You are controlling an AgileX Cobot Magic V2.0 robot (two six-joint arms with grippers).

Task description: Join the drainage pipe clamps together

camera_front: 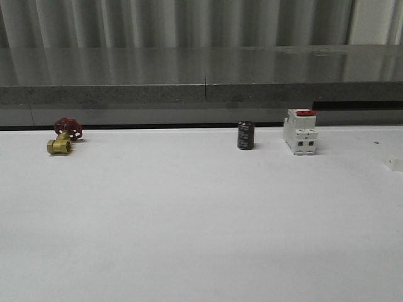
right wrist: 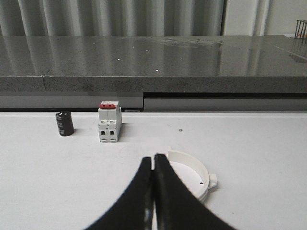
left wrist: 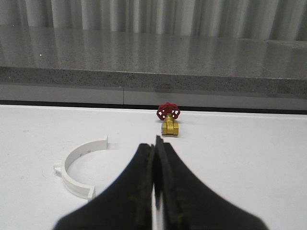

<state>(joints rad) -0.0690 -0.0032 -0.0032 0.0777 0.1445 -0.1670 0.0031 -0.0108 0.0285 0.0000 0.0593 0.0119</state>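
on the white bench [camera_front: 189, 220], we see a brass valve with a red handwheel [camera_front: 63, 136] at the far left, a black cylinder [camera_front: 245, 135] near the middle, and a white switch with a red top [camera_front: 300, 131] just to its right, all along the back edge. our left tool [left wrist: 154, 165] sits with its black fingers pressed together, gripping nothing; one white half-ring clamp [left wrist: 79, 165] lies flat on the bench beside it, apart from the fingers, with the valve farther back. our right tool [right wrist: 154, 175] is likewise pressed together and empty; the second half-ring clamp [right wrist: 192, 175] lies flat just beside and partly behind its fingers, whether touching we cannot tell.
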